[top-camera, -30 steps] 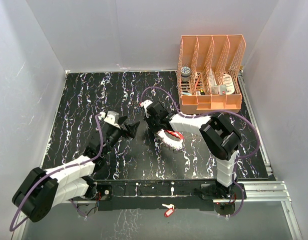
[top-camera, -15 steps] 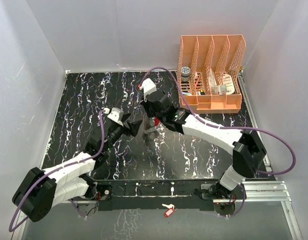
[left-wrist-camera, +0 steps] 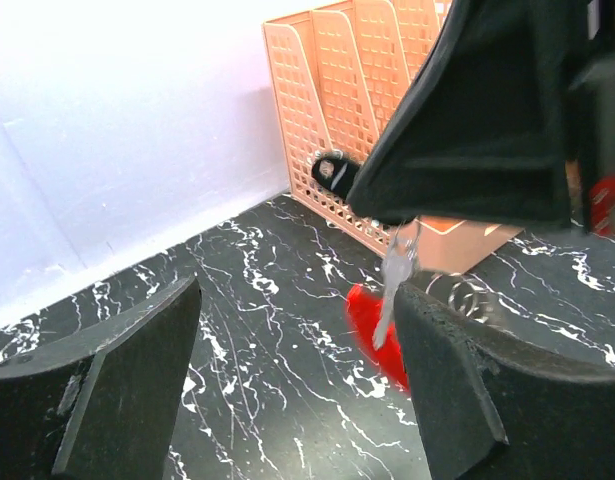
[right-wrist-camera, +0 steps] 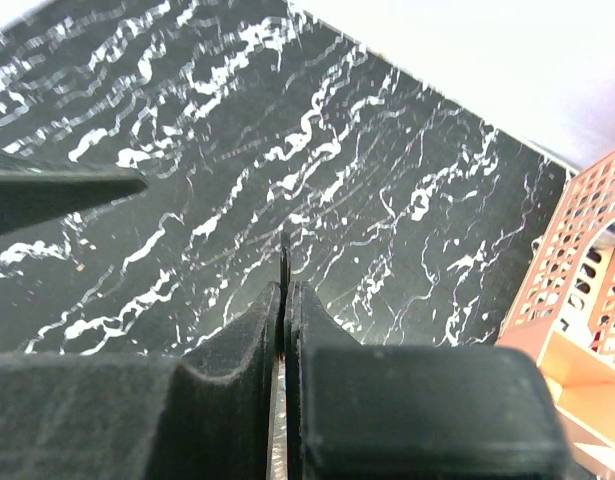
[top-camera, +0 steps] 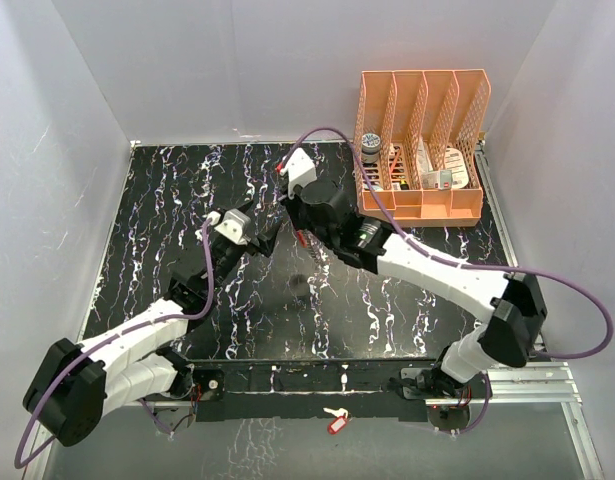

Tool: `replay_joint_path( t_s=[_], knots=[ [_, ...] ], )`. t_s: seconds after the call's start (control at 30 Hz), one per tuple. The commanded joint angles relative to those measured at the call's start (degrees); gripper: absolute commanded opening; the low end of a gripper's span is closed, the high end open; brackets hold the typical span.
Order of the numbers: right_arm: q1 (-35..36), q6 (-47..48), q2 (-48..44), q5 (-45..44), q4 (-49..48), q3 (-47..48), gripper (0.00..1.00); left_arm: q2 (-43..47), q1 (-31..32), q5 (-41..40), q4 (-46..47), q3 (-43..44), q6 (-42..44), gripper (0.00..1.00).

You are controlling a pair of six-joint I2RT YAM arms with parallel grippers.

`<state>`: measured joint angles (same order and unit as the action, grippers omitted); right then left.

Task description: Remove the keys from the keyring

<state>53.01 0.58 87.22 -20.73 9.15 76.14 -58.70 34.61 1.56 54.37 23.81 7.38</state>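
From above: right gripper (top-camera: 295, 222) poised over the middle of the black marbled table (top-camera: 157, 200), clenched, with a fleck of red just beneath, probably the keyring (top-camera: 300, 238). Keys too small to make out here. Left gripper (top-camera: 262, 230) just beside it, spread open, grasping nothing. Orange file organiser (top-camera: 422, 150) near, behind the right wrist.

Through the left wrist camera: left fingers (left-wrist-camera: 117, 390) wide apart and bare, framing the bunch. Keys (left-wrist-camera: 395, 275) dangling from the dark underside of the right gripper, with the red crescent of the keyring (left-wrist-camera: 377, 330) lower down and blurred. All clear of the table, beyond the left fingers and not touching them.

Through the right wrist camera: right gripper (right-wrist-camera: 285, 295) pressed shut on a thin metal edge, seemingly one key seen edge-on. Tip of a left finger (right-wrist-camera: 57, 190) at far left.

Likely trouble from here:
- Slipping out of so slim a pinch once tugged, and so a dropped bunch.
- Swinging or twisting as the left jaws close, and so a grab at air or at the wrong piece.
- Pulling straight without threading the key round the loop — a mere tug of war, nothing freed.
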Motion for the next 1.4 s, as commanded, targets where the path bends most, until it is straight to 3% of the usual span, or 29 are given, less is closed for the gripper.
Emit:
replay_joint_path(
  t_s=[0.0,0.53,0.73,1.17,1.37],
  knots=[
    [0.59,1.13,-5.92,-1.06,-4.09,4.41,0.0,-0.33,-0.2,-0.3,3.63,1.83,4.47,0.77],
    [0.69,-0.98,-13.3,3.17,-2.29,4.08,0.0,-4.9,-0.24,1.13,10.33,4.39,2.86,0.77],
    [0.76,-1.5,-15.07,4.34,-2.47,3.04,0.0,-5.28,-0.19,5.82,13.62,4.83,-2.41,0.77],
    [0.78,-2.24,-17.93,7.2,-3.26,1.13,0.0,-3.69,-0.24,24.17,11.03,10.53,-7.64,0.75],
    [0.77,-2.49,-18.58,8.63,-3.67,1.22,0.0,-4.83,-0.24,25.57,11.19,11.77,-8.98,0.75]
  ],
)
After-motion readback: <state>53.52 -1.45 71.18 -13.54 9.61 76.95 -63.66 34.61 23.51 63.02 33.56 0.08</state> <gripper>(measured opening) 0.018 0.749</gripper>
